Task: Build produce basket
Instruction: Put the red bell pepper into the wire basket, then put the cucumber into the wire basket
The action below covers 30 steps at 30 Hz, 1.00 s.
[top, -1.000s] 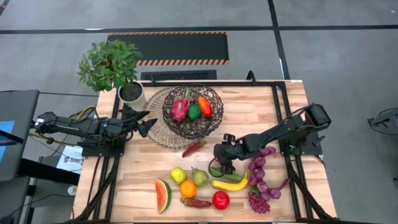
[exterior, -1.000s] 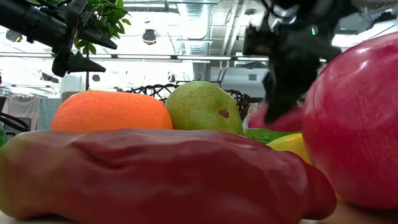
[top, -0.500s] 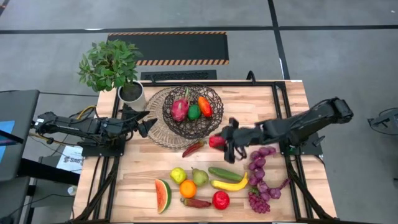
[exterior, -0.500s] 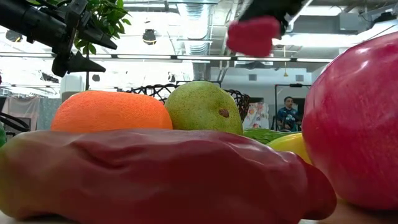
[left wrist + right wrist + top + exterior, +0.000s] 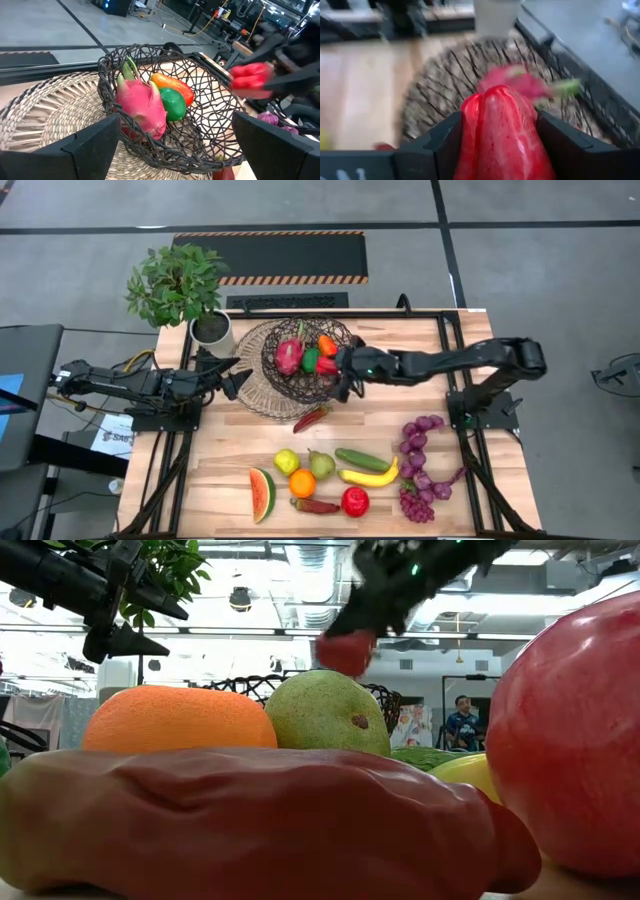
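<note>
The dark wire basket [image 5: 300, 385] stands on a pale woven mat [image 5: 250, 395] at the far middle of the table. In it lie a pink dragon fruit [image 5: 288, 356], a green pepper [image 5: 311, 360] and an orange pepper [image 5: 327, 345]. My right gripper [image 5: 338, 368] is shut on a red pepper [image 5: 326, 366] above the basket's right half. The pepper also shows in the low view [image 5: 345, 652] and the left wrist view [image 5: 252, 80]. My left gripper [image 5: 236, 381] is open and empty by the mat's left side. My right gripper pinches the red pepper between its two fingers [image 5: 445, 145], one on each of the pepper's sides [image 5: 470, 135]. The fingers come from the table's right, slanting down. The pepper is lifted clear, over the basket.
A potted plant [image 5: 180, 285] stands at the far left. A small red chili [image 5: 312, 417] lies near the basket. Toward the near edge lie a watermelon slice [image 5: 262, 493], orange [image 5: 302, 482], pear [image 5: 321, 464], cucumber [image 5: 362, 459], banana [image 5: 368, 477], red apple [image 5: 354, 501] and grapes [image 5: 420, 465].
My right gripper has risen from the table by the cucumber with the red pepper and carried it toward the far left, to above the basket. The pepper is lifted clear of the table.
</note>
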Each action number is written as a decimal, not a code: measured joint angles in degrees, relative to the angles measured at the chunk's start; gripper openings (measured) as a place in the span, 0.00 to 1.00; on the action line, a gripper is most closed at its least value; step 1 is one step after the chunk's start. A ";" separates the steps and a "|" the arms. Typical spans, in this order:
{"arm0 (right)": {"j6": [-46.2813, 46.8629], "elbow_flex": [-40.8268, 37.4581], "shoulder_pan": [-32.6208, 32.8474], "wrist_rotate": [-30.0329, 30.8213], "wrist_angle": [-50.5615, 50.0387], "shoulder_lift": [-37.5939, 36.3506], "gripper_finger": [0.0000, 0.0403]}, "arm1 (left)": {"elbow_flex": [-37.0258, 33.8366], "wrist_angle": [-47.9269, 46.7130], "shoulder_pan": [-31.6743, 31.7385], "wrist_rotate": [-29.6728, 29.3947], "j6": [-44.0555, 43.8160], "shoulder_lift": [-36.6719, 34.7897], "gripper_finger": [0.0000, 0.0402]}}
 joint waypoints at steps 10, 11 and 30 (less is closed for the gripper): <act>0.51 0.02 -3.66 -0.58 -0.61 6.32 0.63 | 0.00 -0.04 -0.01 0.03 0.82 0.02 0.92; 0.52 0.08 -3.81 -0.58 -0.74 6.59 0.64 | 0.00 -0.03 0.00 0.07 1.20 0.02 0.92; 2.87 12.97 -2.06 -1.74 -27.68 1.55 0.97 | 0.00 0.00 0.00 1.24 1.54 0.02 0.92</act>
